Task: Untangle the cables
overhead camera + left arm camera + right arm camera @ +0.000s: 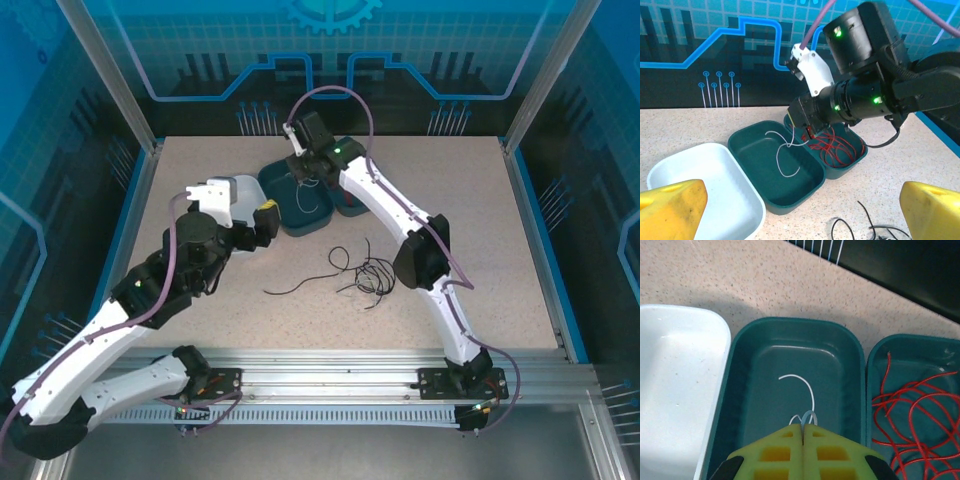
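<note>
a whitish-grey cable [809,390] is pinched at a small loop between the tips of the right gripper [802,430], whose yellow-green jaws are pressed together on it. the rest of that cable curls down onto the floor of the middle teal tray [770,352], directly below the gripper. in the left wrist view the same cable trails from the gripper's tip into the tray and ends in a loose curve on the tray floor. the red cables [912,407] lie in a loose heap of loops inside the second teal tray [920,357], which sits against the right side of the middle one. the black cables [362,272] lie in a loose tangle on the bare worktop [480,210], about mid-depth and a little right of centre, well apart from the trays, with one strand stretching out to the left. a white tray [675,370] stands against the left side of the middle teal tray; all three trays form a row near the middle of the worktop's far edge. the left gripper [801,212] hangs at the near side of the white tray, facing the row, its yellow fingers [670,205] spread wide with nothing between them.
</note>
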